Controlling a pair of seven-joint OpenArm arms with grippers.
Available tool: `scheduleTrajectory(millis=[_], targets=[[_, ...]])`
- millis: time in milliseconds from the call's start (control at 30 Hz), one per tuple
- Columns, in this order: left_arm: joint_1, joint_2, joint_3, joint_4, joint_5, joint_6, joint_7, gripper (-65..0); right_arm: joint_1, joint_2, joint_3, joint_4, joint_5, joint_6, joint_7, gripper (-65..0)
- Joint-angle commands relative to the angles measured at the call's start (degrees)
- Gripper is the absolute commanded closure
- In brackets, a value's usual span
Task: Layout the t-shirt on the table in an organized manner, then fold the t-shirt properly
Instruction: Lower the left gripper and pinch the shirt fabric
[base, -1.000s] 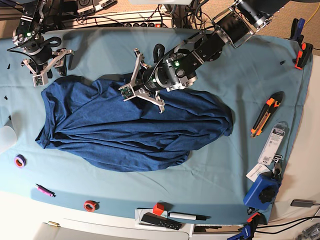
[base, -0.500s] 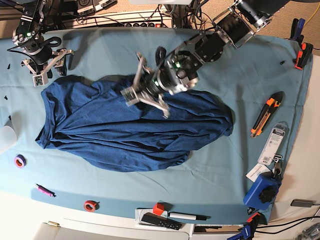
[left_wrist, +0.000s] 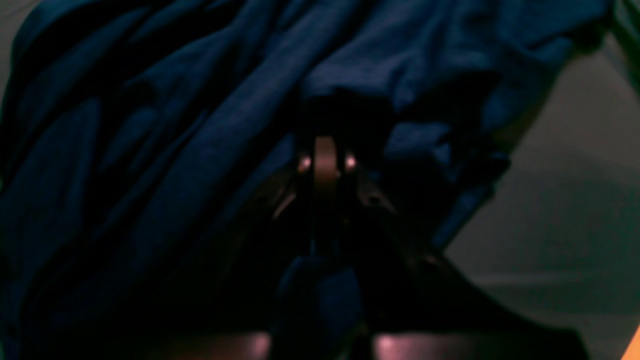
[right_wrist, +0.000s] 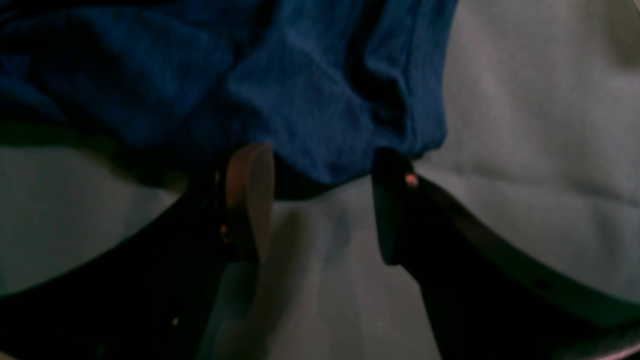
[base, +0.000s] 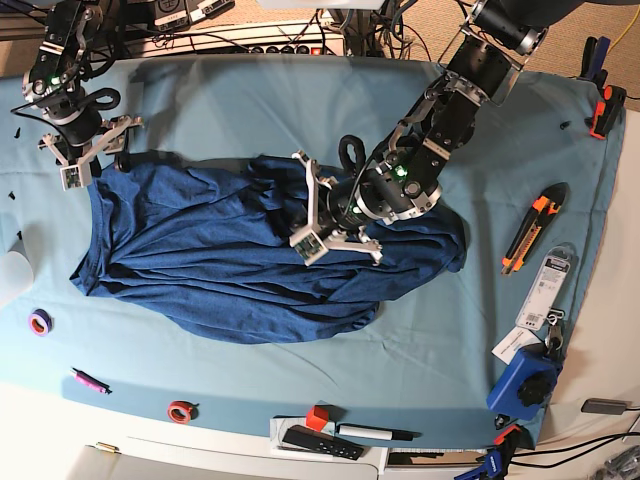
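Teal counter cloth surrounds the t-shirt; the left tool is shut above the shirt, holding no cloth. Right tool gapes.

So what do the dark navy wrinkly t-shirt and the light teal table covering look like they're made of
The dark navy t-shirt: soft heathered knit, probably cotton jersey, matte, falling in loose folds. The light teal table covering: thin woven-looking cloth, matte, faintly creased; the fibre can't be told.
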Motion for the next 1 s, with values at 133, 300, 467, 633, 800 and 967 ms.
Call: scheduleTrajectory(millis=[133, 300, 467, 633, 800, 967], targets=[[-0.96, 0.44, -0.22, 0.24, -0.48, -2.25, -3.69, -25.6, 0.76, 0.81, 0.48, 0.92, 0.59, -1.14, 1.25, -31.2], [-1.11, 0.46, -0.22, -4.57, 2.19, 0.17, -10.32, -30.3, 0.76, 0.81, 0.48, 0.92, 0.61, -1.14, 1.22, -31.2], [-2.1, 1.49, -0.22, -9.55, 2.19, 0.31, -10.75, -30.3, 0.76, 0.81, 0.48, 0.92, 0.61, -1.14, 1.25, -31.2], [-2.25, 3.61, -0.22, -10.29, 2.19, 0.33, -10.91, -30.2, 0.76, -0.92, 0.48, 0.9, 0.59, -1.14, 1.27, -31.2], [-2.25, 6.21, -0.15, -10.29, 1.99, 0.09, -10.91, -30.0, 0.76, -3.61, 0.48, 0.9, 0.61, -1.14, 1.2, -31.2], [-2.25, 6.8, -0.17, -10.38, 2.21, 0.28, -10.93, -27.6, 0.76, -4.24, 0.48, 0.9, 0.59, -1.11, 1.14, -31.2]])
